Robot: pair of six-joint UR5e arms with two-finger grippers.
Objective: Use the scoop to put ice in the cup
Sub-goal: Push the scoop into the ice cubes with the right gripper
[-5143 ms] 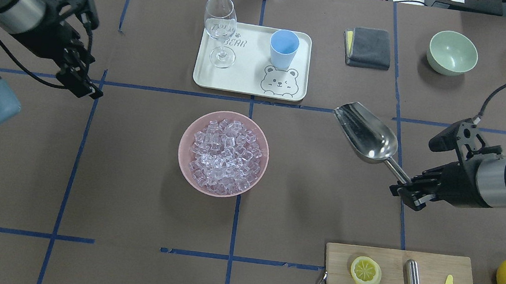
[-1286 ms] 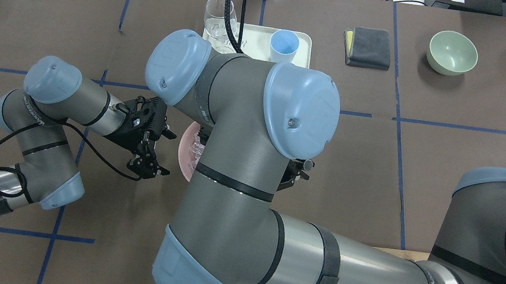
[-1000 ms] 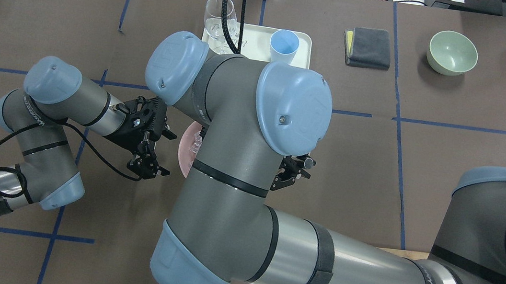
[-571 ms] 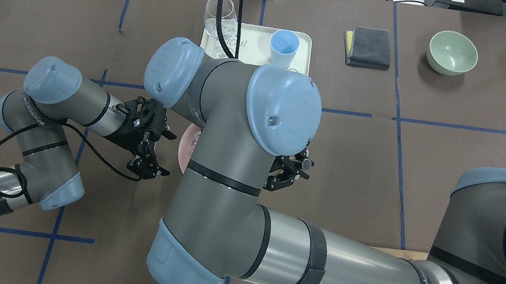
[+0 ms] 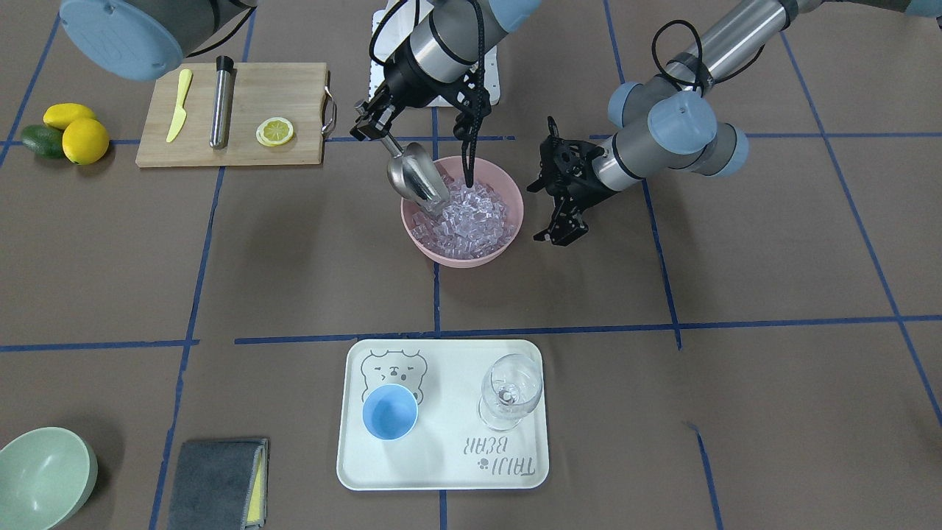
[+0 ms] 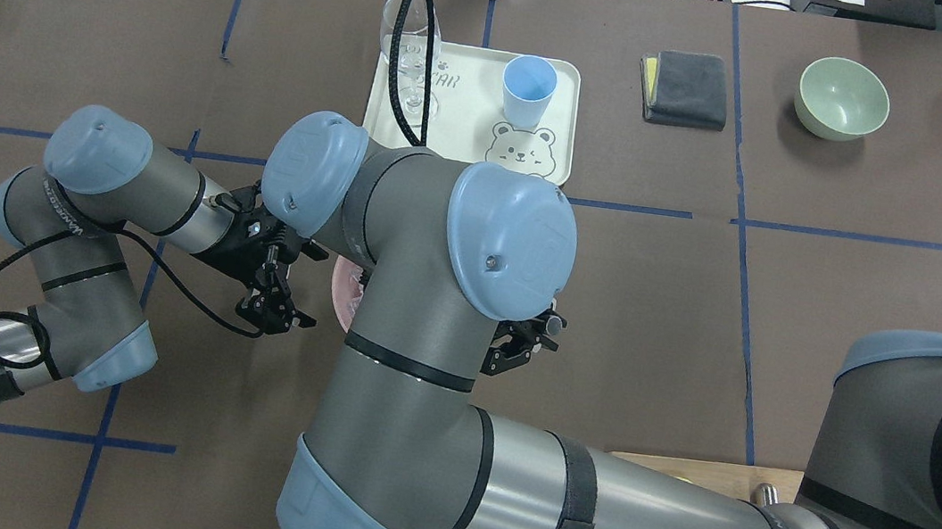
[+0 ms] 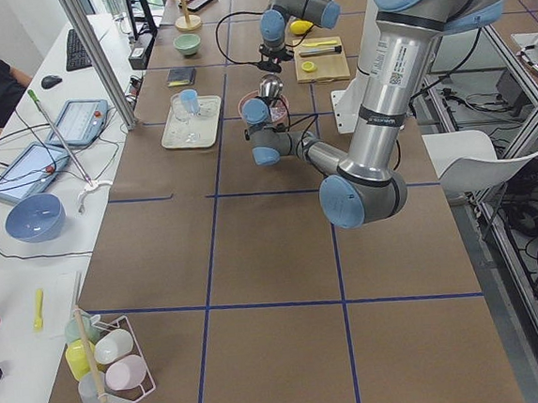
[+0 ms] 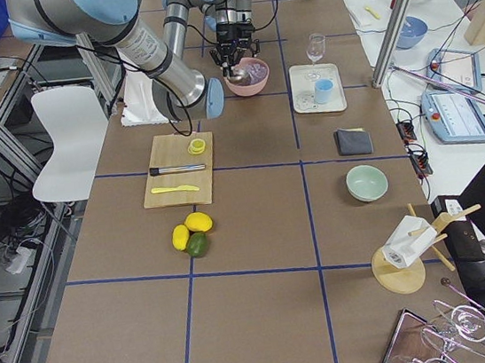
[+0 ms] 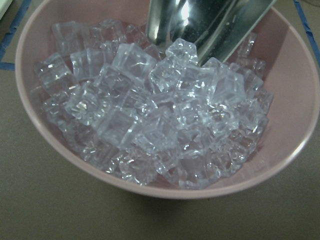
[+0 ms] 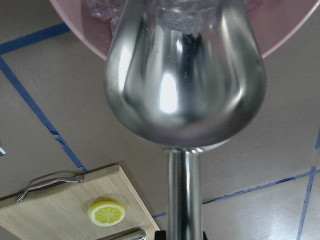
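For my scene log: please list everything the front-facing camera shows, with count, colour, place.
pink bowl: one, pink, table centre
ice: many, clear, in pink bowl
scoop: one, steel, tip in ice
tray: one, cream, operators' side
cup: one, light blue, on tray
wine glass: one, clear, on tray
cutting board: one, wood, near robot's base
lemon slice: one, yellow, on board
rod: one, steel, on board
knife: one, yellow, on board
fruit: three, two yellow, one green, beside board
green bowl: one, pale green, table corner
cloth: one, grey, beside green bowl
right gripper: one, black, fingers shut on scoop handle
left gripper: one, black, open beside pink bowl
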